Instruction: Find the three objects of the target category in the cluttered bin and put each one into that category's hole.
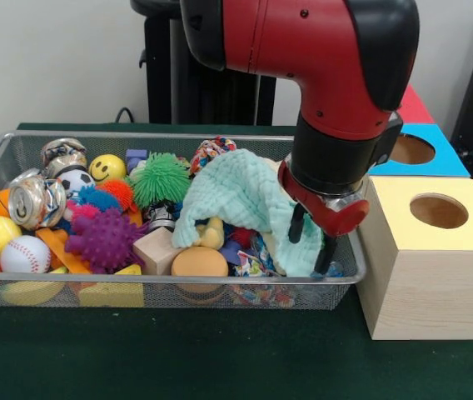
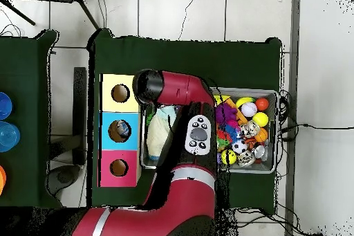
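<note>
Counter: covered in dark green cloth; in the overhead view the cover has rounded corners.

Second counter: same green cover, at the left edge of the overhead view, separated from the first by a strip of floor.

Wall: plain, off-white, behind the counter in the front view.

Floor: large pale tiles with thin dark joints; a darker band runs top to bottom on the right.

Cables: thin black leads trail over the tiles right of the counter and along the top.

Light: even, with no hard shadows.
</note>
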You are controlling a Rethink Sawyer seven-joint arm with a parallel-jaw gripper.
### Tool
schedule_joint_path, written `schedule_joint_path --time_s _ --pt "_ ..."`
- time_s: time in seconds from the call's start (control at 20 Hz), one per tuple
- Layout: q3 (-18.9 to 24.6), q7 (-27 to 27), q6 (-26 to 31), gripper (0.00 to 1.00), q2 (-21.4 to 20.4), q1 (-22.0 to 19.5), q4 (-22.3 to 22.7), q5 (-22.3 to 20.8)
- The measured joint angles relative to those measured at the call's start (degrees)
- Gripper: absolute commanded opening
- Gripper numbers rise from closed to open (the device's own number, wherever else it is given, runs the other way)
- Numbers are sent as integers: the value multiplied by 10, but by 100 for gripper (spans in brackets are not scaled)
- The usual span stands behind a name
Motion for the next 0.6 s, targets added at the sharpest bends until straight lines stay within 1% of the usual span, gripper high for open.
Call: schedule_joint_path --time_s 0.2,0.6 --pt "-10 0 -17 100 8 1 -5 17" --pt "-25 0 -17 100 14 10 -7 37"
